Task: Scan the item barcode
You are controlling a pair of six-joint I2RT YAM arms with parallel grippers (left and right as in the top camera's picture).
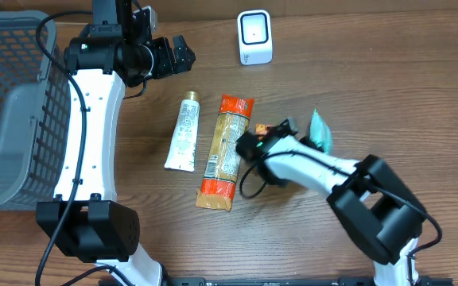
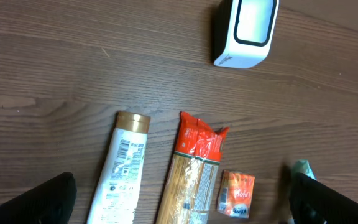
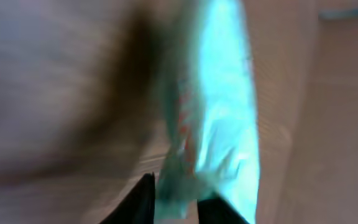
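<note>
My right pincer (image 3: pixel 179 205) has its two dark fingertips a little apart, with the lower end of a teal packet (image 3: pixel 222 93) between them. The close view is blurred, so I cannot tell whether they grip it. From above, that packet sits right of centre on the wooden table (image 1: pixel 388 87), near a small orange sachet (image 2: pixel 236 194) and a long pasta bag (image 1: pixel 227 151), with a white tube (image 1: pixel 184 131) further left. The white scanner (image 1: pixel 255 37) stands well apart at the far edge. My left pincer (image 1: pixel 180 56) hangs wide open near a grey basket (image 1: pixel 6 103).
</note>
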